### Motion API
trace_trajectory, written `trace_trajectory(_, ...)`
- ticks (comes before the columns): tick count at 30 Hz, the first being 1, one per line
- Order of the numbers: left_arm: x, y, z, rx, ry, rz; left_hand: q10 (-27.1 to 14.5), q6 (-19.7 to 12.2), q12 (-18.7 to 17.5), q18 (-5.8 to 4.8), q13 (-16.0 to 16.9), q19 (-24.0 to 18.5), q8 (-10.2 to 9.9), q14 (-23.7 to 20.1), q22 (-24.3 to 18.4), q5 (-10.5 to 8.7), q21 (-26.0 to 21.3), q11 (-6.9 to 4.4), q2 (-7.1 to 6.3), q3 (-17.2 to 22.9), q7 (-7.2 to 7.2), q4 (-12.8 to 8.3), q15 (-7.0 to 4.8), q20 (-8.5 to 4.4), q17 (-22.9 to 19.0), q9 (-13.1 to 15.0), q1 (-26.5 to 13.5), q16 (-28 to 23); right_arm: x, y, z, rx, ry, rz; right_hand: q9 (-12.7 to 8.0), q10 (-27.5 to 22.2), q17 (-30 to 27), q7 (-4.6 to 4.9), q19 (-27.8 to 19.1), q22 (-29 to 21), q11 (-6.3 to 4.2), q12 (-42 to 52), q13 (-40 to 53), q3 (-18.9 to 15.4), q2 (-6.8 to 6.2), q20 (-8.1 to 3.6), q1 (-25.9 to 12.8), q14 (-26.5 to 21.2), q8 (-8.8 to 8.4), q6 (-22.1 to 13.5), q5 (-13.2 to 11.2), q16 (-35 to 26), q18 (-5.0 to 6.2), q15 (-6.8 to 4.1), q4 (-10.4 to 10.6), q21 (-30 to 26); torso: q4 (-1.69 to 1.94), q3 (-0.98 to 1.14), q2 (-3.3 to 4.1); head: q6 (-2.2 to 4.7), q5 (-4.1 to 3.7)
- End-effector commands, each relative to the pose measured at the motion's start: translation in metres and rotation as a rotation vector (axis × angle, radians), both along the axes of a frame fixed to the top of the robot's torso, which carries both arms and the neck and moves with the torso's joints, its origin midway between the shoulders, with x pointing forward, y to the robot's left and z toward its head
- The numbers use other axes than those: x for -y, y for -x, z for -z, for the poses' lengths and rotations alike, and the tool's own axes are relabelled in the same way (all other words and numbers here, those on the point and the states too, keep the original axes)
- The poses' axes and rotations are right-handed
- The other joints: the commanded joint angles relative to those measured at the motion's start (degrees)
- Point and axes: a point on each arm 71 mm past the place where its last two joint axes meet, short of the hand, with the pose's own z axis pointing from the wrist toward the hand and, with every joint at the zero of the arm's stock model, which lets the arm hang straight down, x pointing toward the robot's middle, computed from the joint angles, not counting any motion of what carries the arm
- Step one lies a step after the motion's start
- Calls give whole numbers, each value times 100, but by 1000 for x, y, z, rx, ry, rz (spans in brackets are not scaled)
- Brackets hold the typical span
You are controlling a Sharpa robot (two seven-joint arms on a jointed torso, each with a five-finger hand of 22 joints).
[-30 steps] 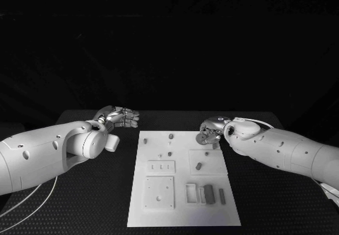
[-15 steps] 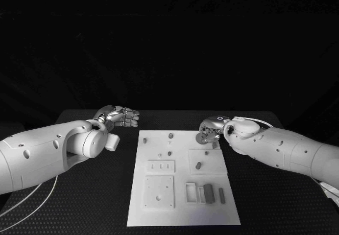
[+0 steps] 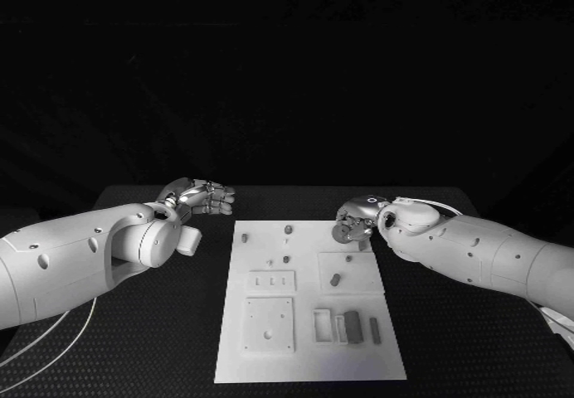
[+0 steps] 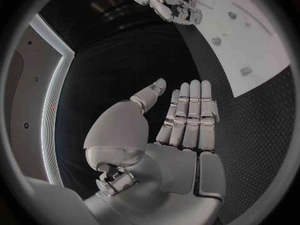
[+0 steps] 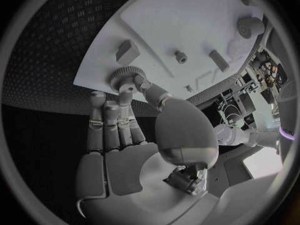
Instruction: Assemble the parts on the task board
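Just ridged round part between fingertips

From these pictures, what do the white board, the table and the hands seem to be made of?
The board looks like matte white plastic: smooth, even, no glare. The table seems covered by a black textured mat, perhaps rubber, given its raised pattern. The left hand and right hand look like polished metal, silvery with highlights, though coated plastic is possible.

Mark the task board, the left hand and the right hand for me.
task board point(image 3: 308, 365): head view, bare near edge of the white plate.
left hand point(image 4: 187, 117): left wrist view, middle of the straightened fingers, holding nothing.
right hand point(image 5: 119, 140): right wrist view, fingers above the palm.
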Motion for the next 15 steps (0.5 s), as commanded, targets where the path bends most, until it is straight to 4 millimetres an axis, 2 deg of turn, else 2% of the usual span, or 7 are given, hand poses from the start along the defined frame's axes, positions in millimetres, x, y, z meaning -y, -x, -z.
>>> trace_trajectory(1,2,0,-1,7,3,14,0,-8,-40,36,6,48,-25,38,8,26,-24,30,24,-15,23,-2,-16,-5,9,-6,-12,-40,-5,4,4,35,32,-33,50,-336,-6,-68,30,115,-161,34,-11,-47,14,-3,49,39,50,524,25,31,88,-49,14,33,-1,-1,-4,21,5)
trace_trajectory(4,2,1,-1,7,3,13,0,-7,-41,36,7,48,-26,38,8,26,-25,30,24,-15,24,-3,-16,-5,11,-5,-12,-42,-10,6,0,80,40,-38,51,-331,-6,-69,34,115,-162,37,-11,-50,14,-4,48,43,52,527,25,33,88,-51,14,36,-2,-2,-5,24,7)
trace_trajectory(5,2,1,-1,7,3,13,0,-7,-42,36,7,48,-26,39,8,26,-26,30,24,-15,24,-3,-16,-5,13,-5,-12,-43,-12,7,-1,96,41,-40,53,-305,-5,-74,57,116,-169,51,-10,-73,-27,-8,32,62,57,539,23,48,88,-57,18,53,-5,-5,-4,33,7)
trace_trajectory(11,2,1,-1,8,4,13,1,-7,-44,36,8,48,-26,39,9,26,-27,31,24,-16,24,-3,-16,-4,15,-5,-12,-46,-22,12,-10,174,46,-39,56,-232,-17,-101,130,102,-197,74,-33,-98,-84,-39,11,131,75,593,25,84,88,-87,22,95,-4,-15,-7,57,7)
trace_trajectory(15,1,1,-1,8,3,11,1,-7,-45,36,8,49,-27,40,9,26,-28,31,23,-16,24,-3,-16,-4,17,-5,-12,-47,-32,15,-19,214,32,-58,57,-196,-26,-114,158,94,-211,79,-49,-100,-105,-53,-5,161,86,627,25,93,88,-101,25,106,2,-7,-5,71,11)
